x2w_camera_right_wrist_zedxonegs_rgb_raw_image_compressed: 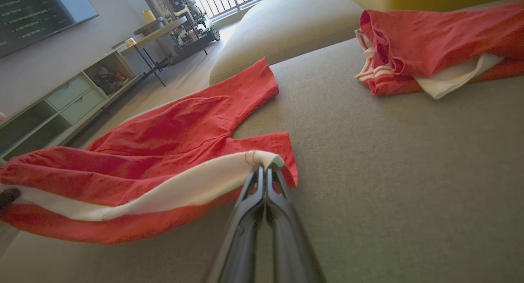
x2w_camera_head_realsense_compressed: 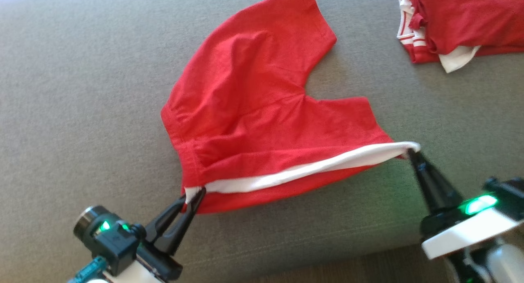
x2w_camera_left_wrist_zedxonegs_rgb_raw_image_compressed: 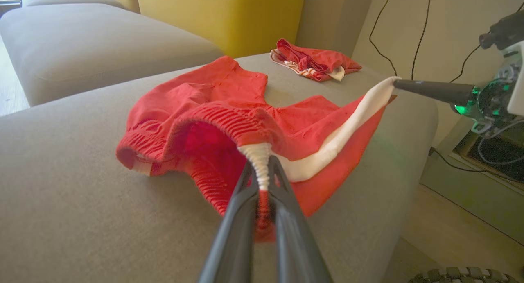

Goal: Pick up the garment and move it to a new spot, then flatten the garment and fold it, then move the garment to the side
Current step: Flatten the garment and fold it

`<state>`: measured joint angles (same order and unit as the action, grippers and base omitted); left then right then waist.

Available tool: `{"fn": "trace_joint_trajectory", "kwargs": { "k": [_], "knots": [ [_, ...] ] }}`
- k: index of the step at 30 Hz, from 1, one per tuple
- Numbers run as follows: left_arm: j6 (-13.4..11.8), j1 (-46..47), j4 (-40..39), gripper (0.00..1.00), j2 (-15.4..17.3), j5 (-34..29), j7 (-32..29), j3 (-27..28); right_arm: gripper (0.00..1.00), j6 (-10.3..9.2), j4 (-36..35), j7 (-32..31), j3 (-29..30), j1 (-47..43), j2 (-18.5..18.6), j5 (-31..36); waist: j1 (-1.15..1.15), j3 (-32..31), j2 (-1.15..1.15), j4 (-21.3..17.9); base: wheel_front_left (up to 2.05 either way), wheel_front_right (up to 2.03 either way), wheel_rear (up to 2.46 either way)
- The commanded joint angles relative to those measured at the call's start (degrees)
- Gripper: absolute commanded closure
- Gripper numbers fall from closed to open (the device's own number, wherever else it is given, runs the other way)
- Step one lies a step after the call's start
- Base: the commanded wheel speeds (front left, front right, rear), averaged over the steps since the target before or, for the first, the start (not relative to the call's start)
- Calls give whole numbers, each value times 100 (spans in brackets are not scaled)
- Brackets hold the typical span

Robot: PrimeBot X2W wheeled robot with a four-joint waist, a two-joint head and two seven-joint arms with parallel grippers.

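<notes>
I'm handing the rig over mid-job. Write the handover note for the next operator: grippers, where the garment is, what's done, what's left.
Left gripper: shut on the waistband end of the red shorts, at the white stripe.
Right gripper: shut on the stripe's other end, at the leg hem.
Shorts: stripe edge stretched between the grippers and lifted, the rest lying on the grey cushion, wrinkled. A second red garment lies apart, at the far right.
Done: both ends gripped, shorts partly spread.
Left: flatten, fold, move to the side.
</notes>
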<state>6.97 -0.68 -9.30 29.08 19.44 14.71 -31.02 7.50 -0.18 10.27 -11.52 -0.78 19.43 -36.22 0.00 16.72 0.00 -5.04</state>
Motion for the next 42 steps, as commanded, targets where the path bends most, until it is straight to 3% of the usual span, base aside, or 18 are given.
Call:
{"fn": "trace_joint_trajectory", "kwargs": {
  "k": [1,5,10,16,23,33,39,40,41,42],
  "knots": [
    [-13,68,-229,100,46,-15,29,188,100,-1,-323,51,136,-16,215,-57,0,70,0,102,0,0,0],
    [13,94,-199,100,-254,328,29,270,100,-1,-473,166,785,277,123,142,0,150,0,239,0,0,0],
    [46,465,54,100,-724,1417,29,228,100,-1,-232,21,1183,1324,-197,560,0,247,0,437,0,0,0],
    [50,1033,606,100,-1026,2598,-147,32,100,-1,525,-346,1005,2651,-326,903,0,348,0,719,0,0,0],
    [51,1694,1332,100,-1553,3796,-305,125,100,-1,2073,-881,355,4324,-313,1223,0,570,0,1176,0,0,0],
    [51,2903,2235,100,-1857,4190,-124,-27,100,-1,4367,-992,-159,5997,-121,1757,0,921,0,1672,0,0,0],
    [51,3365,2609,100,-1857,4225,-25,-129,100,-1,5048,-681,-265,6396,-201,1688,0,1040,0,1701,0,0,0],
    [51,3433,2668,100,-1856,4224,-15,-144,85,-1,5085,-566,-328,6438,-234,1620,0,1059,0,1698,0,0,0],
    [51,3493,2725,100,-1858,4223,-7,-160,33,-1,5139,-449,-347,6473,-250,1533,0,1073,0,1691,0,0,0],
    [51,3541,2779,100,-1864,4223,1,-176,0,-1,5194,-337,-367,6504,-255,1465,0,1084,0,1683,0,0,0]
  ]
}}
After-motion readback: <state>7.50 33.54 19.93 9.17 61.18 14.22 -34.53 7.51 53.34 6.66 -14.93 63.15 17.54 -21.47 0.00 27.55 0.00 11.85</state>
